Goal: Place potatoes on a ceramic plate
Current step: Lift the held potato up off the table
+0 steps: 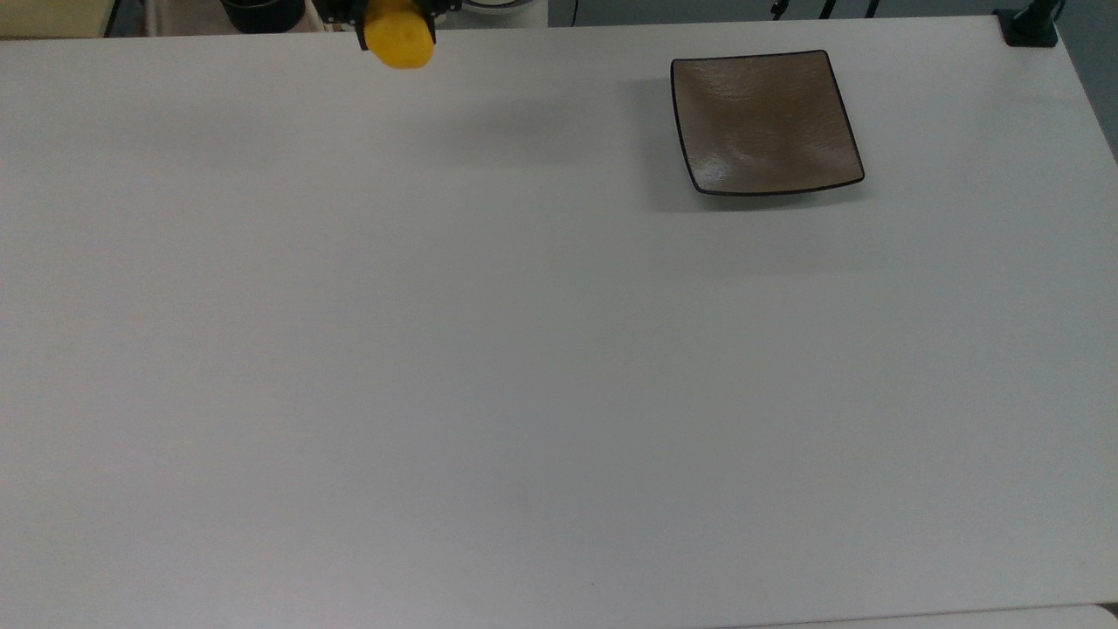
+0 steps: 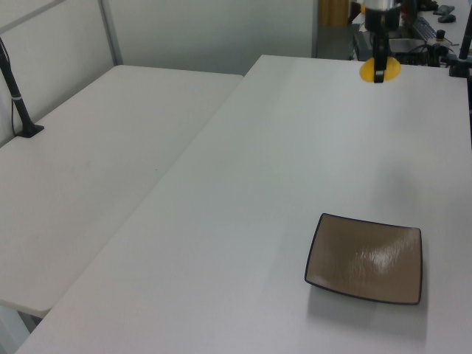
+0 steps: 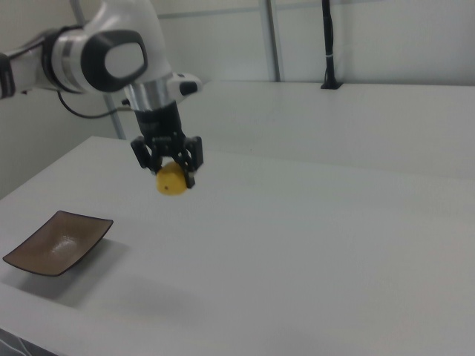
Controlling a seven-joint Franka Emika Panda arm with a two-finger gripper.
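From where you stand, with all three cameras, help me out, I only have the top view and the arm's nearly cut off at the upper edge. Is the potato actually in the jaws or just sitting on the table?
Observer: In the jaws. In the right view the gripper is shut on the potato, which hangs well clear of the table.

Operator: Okay, is the plate under it yet?

Observer: No. In the right view the ceramic plate lies lower and toward the right view's left, apart from the potato.

Operator: Anything on the plate already?

Observer: Nothing; the left view shows its brown face bare, with only a sheen of light on it.
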